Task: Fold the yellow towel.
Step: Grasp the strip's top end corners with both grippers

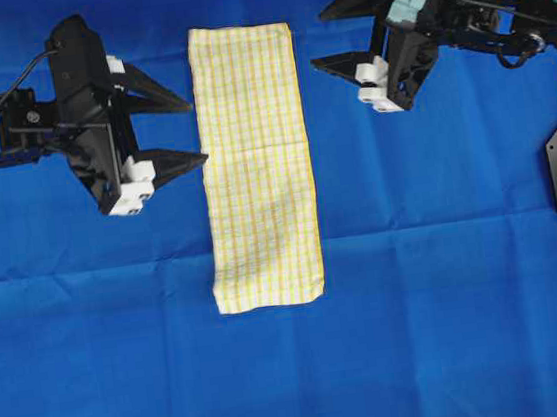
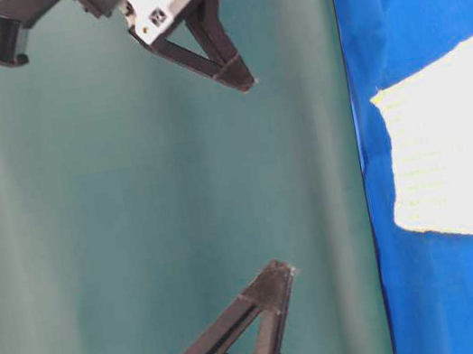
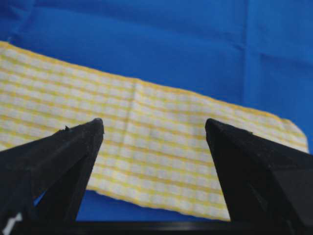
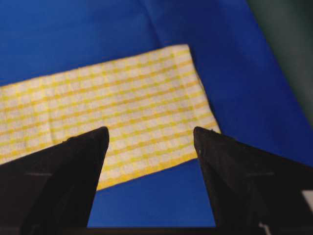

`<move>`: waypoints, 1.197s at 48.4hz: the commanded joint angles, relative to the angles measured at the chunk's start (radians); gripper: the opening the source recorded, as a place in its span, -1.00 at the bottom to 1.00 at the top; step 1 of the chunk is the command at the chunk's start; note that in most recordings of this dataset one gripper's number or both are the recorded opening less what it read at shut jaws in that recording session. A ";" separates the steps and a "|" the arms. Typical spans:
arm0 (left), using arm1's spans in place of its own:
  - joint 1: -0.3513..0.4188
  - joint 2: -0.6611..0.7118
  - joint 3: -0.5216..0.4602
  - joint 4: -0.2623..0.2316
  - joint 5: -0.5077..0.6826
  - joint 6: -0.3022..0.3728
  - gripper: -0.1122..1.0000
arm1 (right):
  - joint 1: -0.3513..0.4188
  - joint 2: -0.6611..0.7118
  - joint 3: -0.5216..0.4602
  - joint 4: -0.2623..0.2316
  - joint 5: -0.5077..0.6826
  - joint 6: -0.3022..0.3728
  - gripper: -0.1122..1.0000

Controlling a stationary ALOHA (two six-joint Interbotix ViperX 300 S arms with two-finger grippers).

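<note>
On the blue cloth (image 1: 297, 367) that covers the table, the yellow towel (image 1: 255, 166) lies flat as a long narrow strip, running from the far edge of the overhead view down past the middle. It is white with fine yellow checks and a yellow hem along its edges. Its corners look squared, and a faint crease crosses it partway along, seen best from the left wrist view (image 3: 137, 98). Nothing rests on it and neither hand touches it.

Left of the towel hangs the left hand (image 1: 194, 132), its two black fingers (image 1: 178, 163) spread wide and pointing toward the strip's long edge, their tips just beside it. From its own camera the towel fills the space between and beyond the two dark fingers, with nothing held between them.

Right of the towel, near its far end, is the right hand (image 1: 324, 37), likewise spread wide and empty, its fingers (image 1: 342, 60) pointing toward the strip but a little apart from it. Its camera shows the towel's end (image 4: 195, 88) and a corner lying on the blue cloth beyond the fingertips.

The table-level view, turned on its side, shows both hands raised clear of the cloth against a plain green backdrop (image 2: 131, 205), with the towel's far end lying flat.
</note>
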 commanded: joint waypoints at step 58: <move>0.368 0.589 -0.204 -0.008 -0.249 0.124 0.55 | -0.169 0.529 -0.273 0.071 -0.017 0.026 0.46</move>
